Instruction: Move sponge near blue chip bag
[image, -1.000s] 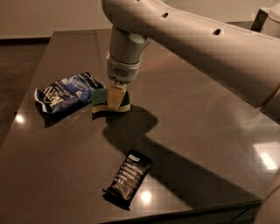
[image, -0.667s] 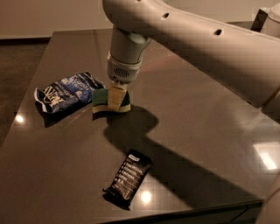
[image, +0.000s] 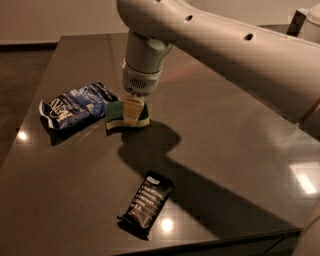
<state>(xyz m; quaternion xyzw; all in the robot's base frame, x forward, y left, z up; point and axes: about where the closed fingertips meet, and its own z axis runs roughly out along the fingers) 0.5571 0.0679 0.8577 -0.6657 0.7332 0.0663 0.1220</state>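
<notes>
The sponge (image: 116, 113), dark green on top with pale yellow foam beneath, lies on the dark table (image: 225, 150) just right of the blue chip bag (image: 77, 105), almost touching its right end. The bag is wrinkly blue foil with white lettering. My gripper (image: 132, 111) hangs straight down from the big white arm and sits right on the sponge, covering its middle.
A slim black snack bar wrapper (image: 147, 201) lies toward the table's front edge. The arm's shadow runs across the table from the sponge to the front right. The arm fills the upper right of the view.
</notes>
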